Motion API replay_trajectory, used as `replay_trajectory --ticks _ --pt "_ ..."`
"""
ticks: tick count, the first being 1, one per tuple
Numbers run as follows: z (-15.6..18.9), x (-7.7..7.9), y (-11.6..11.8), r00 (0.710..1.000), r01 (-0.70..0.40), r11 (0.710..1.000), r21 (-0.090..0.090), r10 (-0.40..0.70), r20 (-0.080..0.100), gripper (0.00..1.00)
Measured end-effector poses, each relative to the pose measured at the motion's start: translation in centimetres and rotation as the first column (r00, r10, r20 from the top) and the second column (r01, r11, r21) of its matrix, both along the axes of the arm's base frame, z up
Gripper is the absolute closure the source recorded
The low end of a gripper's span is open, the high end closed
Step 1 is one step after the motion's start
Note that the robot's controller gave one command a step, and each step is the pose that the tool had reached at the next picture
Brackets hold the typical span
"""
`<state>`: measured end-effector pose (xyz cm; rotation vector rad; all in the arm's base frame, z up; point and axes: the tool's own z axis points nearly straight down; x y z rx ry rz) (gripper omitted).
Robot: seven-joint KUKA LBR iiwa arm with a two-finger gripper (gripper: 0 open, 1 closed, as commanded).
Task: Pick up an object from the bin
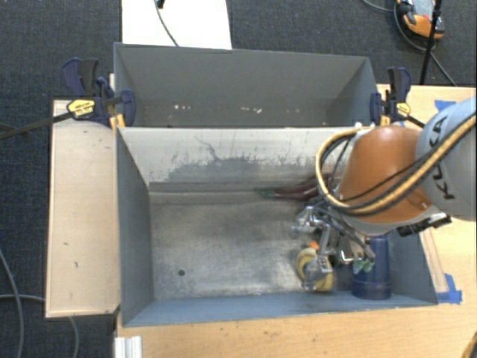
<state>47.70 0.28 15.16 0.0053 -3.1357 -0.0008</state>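
The arm [447, 162] reaches into the bin [209, 248] from the right. Its orange cover [380, 177], ringed by looped cables [326, 171], hangs over the bin's right half. Below the cover, the gripper [326, 263] is low in the front right part of the bin, close to the front wall. It sits right against a yellow roll [311, 269], a rounded, pale yellow thing lying on the floor there. The gripper's metal parts overlap the roll's right side, so it cannot be told whether the claw is spread, pressed together or pinching the roll.

Just to the right of the gripper stands a blue tube [374, 273], upright and dark. It is near the front right corner and partly under the cover's shadow. A dark red thing [294, 192] with a green end lies along the foot of the back wall, left of the cover and well apart from the roll. Its shape is too dim to make out.

The left and middle of the floor show bare, scuffed grey metal, with pale scratch marks across the sloping back wall above.
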Motion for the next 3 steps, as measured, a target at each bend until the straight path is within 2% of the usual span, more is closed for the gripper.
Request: replay_trajectory --ticks 1,2,3 --pt "0.4 0.2 0.0 1.0 0.0 1.0 0.0 0.0 0.008 0.0" --pt "-1.7 1.9 -1.9 0.993 -0.12 0.993 0.0 0.12 0.015 0.0" --pt "-7.7 1.4 -8.4 0.975 -0.221 0.975 0.001 0.221 0.008 1.0"
